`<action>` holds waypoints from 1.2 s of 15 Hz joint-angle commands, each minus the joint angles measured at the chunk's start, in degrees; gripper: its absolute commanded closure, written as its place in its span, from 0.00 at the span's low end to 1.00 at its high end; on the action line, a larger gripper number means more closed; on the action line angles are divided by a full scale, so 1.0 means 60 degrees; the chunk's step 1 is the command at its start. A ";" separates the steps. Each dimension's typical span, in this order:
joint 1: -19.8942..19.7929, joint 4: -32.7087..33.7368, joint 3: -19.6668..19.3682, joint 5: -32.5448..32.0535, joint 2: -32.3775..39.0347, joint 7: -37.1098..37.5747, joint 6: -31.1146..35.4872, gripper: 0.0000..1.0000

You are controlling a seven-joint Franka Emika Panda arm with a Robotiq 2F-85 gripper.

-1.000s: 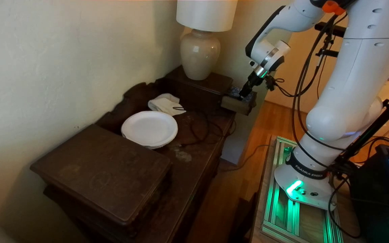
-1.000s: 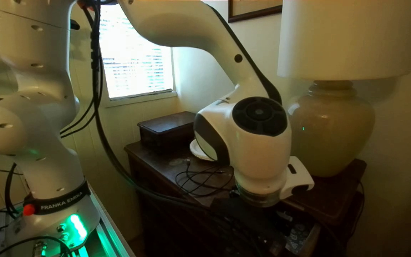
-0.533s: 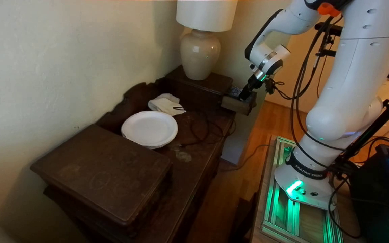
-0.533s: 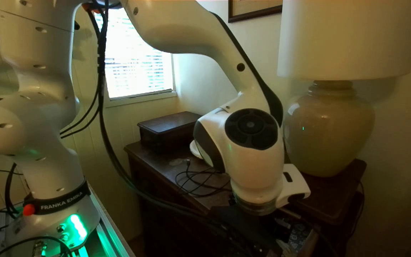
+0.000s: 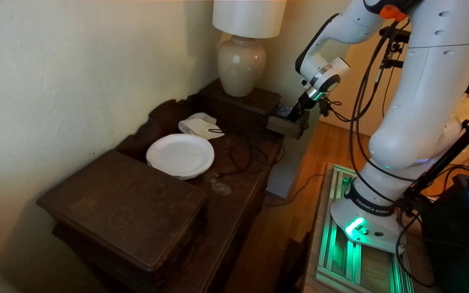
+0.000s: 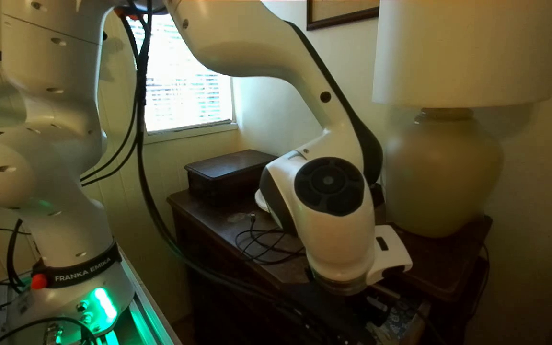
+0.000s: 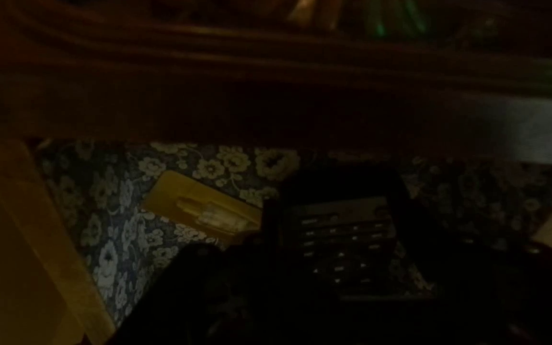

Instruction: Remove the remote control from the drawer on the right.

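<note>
The small drawer (image 5: 284,125) is pulled out below the lamp; its pale side (image 6: 418,326) and rim (image 7: 41,230) also show. Flowered paper lines it. The dark remote control (image 7: 340,239), with pale button marks, lies inside; neither exterior view shows it clearly. My gripper (image 5: 294,115) reaches down into the drawer. In the dark wrist view its fingers (image 7: 337,201) stand on both sides of the remote. The left finger is close against it. A strip of lining shows between the remote and the right finger, so the gripper looks open around it.
A yellow package (image 7: 199,201) lies in the drawer beside the left finger. The cabinet's wooden edge (image 7: 257,100) passes close by the drawer. A lamp (image 5: 241,65) stands above. Plates (image 5: 180,156), a cloth (image 5: 200,125) and cables (image 6: 269,244) lie on the dresser.
The arm has lowered slightly, bringing the gripper deeper into the drawer. The drawer and the things on the dresser have not moved.
</note>
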 commanded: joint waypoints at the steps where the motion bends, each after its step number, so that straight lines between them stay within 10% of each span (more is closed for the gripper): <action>1: -0.0071 0.0057 0.0169 0.0829 0.0051 -0.0750 0.0093 0.37; 4: 0.0053 0.0018 0.0107 0.1067 -0.0009 -0.0826 0.0130 0.63; 11: 0.0726 -0.0498 -0.0509 -0.0421 -0.1239 0.1339 0.1031 0.64; 18: 0.0965 -0.0952 -0.1224 -0.4997 -0.2049 0.5551 0.0667 0.64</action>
